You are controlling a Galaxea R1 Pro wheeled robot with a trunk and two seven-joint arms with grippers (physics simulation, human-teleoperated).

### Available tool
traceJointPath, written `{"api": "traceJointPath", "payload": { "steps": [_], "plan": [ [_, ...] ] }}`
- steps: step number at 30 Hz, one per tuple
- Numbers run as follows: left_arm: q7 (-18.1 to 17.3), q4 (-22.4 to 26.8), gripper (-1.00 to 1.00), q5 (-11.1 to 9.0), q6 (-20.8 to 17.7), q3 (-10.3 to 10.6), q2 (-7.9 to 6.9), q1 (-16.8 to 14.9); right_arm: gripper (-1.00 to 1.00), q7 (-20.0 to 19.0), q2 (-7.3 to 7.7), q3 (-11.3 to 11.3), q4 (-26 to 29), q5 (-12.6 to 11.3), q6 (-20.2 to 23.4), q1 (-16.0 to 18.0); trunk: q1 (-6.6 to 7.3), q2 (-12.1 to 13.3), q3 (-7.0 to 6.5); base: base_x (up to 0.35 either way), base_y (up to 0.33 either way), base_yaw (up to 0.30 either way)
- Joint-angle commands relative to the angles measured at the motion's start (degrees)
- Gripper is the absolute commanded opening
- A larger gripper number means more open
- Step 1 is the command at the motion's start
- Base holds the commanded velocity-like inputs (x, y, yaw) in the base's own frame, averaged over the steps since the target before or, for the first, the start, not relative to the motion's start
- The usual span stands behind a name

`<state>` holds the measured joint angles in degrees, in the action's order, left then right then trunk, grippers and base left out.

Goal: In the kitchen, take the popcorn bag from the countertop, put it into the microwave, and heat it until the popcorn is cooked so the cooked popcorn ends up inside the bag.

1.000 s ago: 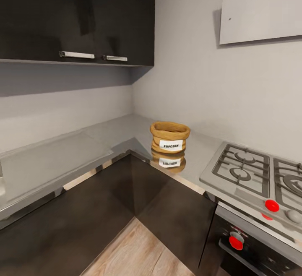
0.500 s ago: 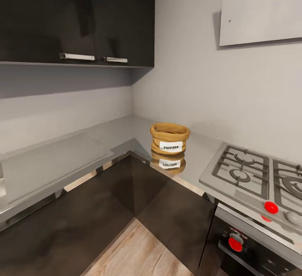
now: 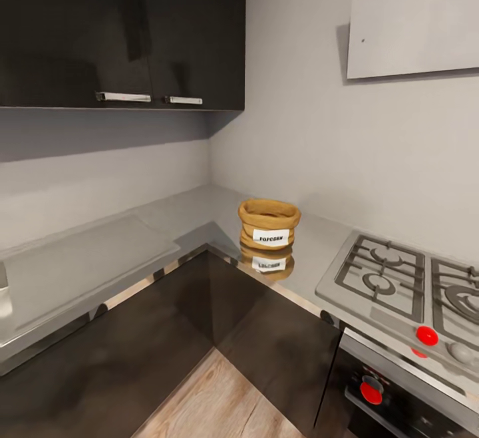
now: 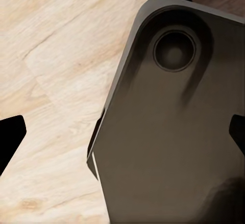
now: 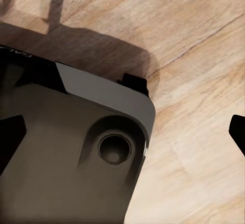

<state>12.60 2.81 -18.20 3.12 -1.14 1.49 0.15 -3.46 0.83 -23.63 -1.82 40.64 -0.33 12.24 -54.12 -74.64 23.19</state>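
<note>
Head view: the popcorn bag point(image 3: 269, 225) stands upright on the countertop point(image 3: 100, 258) at the inner corner of the L-shaped run, just past centre toward 5 o'clock, its white label facing the camera and its reflection lying on the steel directly below it. The gas hob point(image 3: 399, 285) lies near the bag toward 4 o'clock, with red knobs along its front edge. Dark wall cabinets point(image 3: 120, 32) occupy 10 to 12 o'clock; the white extractor hood point(image 3: 412, 22) sits at 2 o'clock. Left wrist view: the left gripper point(image 4: 125, 132) shows two dark fingertips at opposite edges, set wide apart, over the robot's dark base point(image 4: 173, 132) and a pale wood floor point(image 4: 51, 81). Right wrist view: the right gripper point(image 5: 125, 129) likewise has its fingertips spread apart, empty, above the same base and floor.
</note>
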Motion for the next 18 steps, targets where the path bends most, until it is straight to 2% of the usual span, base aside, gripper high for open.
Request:
{"api": "traceJointPath", "payload": {
  "steps": [1, 15, 18],
  "plan": [
    [0.15, 0.09, 1.00, -0.25, 0.13, -0.09, 0.02, 0.01, 1.00, -0.10, 0.06, -0.46, -0.11, 0.40, -0.03, 0.06, 0.23, 0.38, -0.07, 0.000, 0.000, 0.000],
    [0.15, 0.09, 1.00, -0.25, 0.13, -0.09, 0.08, 0.02, 1.00, -0.13, 0.12, -0.49, -0.11, 0.35, -0.01, 0.06, 3.30, 6.00, -1.35, 0.000, 0.000, 0.000],
    [0.15, 0.09, 1.00, -0.25, 0.13, -0.07, 0.09, 0.02, 1.00, -0.21, 0.13, -0.46, -0.11, 0.40, 2.68, 0.06, 3.96, 7.20, -1.62, 0.000, 0.000, 0.000]
  ]
}}
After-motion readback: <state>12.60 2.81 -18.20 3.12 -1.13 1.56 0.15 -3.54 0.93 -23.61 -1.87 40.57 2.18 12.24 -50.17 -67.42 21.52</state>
